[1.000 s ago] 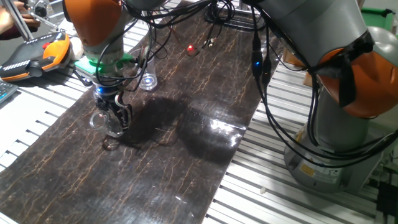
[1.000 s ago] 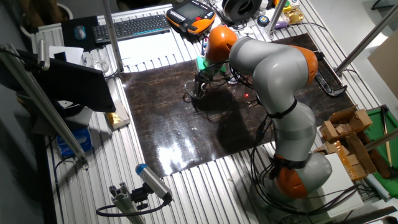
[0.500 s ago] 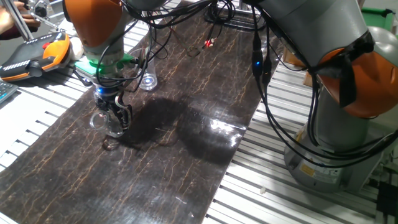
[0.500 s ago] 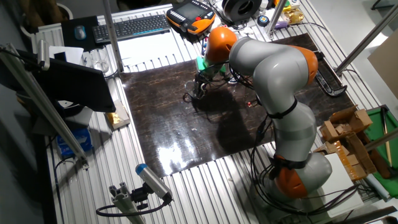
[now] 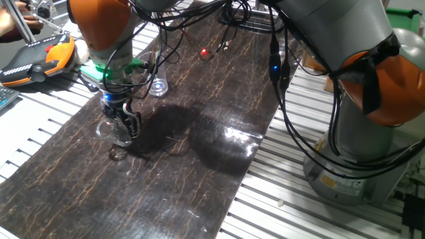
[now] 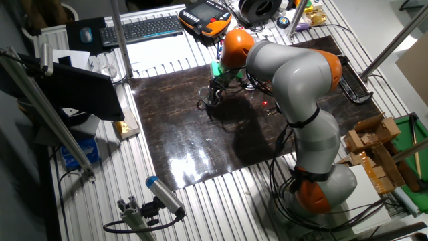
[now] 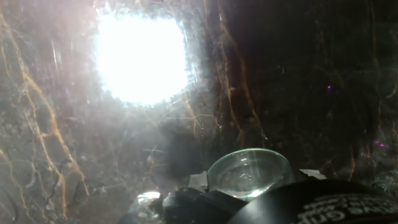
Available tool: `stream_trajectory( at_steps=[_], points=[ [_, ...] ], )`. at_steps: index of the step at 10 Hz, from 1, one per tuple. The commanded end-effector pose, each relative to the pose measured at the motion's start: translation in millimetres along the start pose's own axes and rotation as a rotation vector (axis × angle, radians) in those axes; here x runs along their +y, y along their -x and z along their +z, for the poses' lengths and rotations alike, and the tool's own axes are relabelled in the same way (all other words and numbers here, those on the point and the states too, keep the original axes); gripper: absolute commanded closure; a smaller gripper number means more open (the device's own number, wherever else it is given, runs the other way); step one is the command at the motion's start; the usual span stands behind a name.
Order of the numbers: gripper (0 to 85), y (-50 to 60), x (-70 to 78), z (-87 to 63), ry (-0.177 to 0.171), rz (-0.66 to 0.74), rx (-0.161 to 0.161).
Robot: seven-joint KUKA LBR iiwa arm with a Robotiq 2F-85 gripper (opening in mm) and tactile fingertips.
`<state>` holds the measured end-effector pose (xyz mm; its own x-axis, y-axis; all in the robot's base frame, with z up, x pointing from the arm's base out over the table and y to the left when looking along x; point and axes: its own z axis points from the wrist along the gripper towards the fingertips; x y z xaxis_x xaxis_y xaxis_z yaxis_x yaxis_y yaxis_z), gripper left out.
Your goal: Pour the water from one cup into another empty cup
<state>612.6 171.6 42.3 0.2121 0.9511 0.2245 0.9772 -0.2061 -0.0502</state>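
The short squat glass tumbler (image 5: 111,131) is held tipped on its side at the dark marbled mat (image 5: 199,153) near its left edge. My gripper (image 5: 125,124) is down at the mat, its black fingers closed against the tumbler's side. In the hand view the tumbler (image 7: 249,175) shows as a round clear shape at the bottom, right by the gripper body, under strong glare. The taller clear cup (image 5: 158,83) stands upright behind and to the right of the gripper, apart from it. In the other fixed view the gripper (image 6: 212,99) is small and the glasses are hard to make out.
An orange and black teach pendant (image 5: 38,56) lies at the back left off the mat. Black cables (image 5: 229,26) with a small red light (image 5: 204,53) lie at the back of the mat. The arm's base (image 5: 358,133) stands at the right.
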Motion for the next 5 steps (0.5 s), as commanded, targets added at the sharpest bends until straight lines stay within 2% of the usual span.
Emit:
stream_trajectory(
  at_steps=[1, 2, 3, 5],
  points=[
    [12.7, 0.3, -0.2, 0.8, -0.003, 0.0, 0.004],
    [12.3, 0.3, -0.2, 1.1, -0.005, 0.0, 0.008],
    [7.3, 0.5, -0.2, 1.7, -0.005, 0.002, 0.008],
    [13.3, 1.5, 0.5, 3.7, -0.005, -0.006, 0.008]
  ],
)
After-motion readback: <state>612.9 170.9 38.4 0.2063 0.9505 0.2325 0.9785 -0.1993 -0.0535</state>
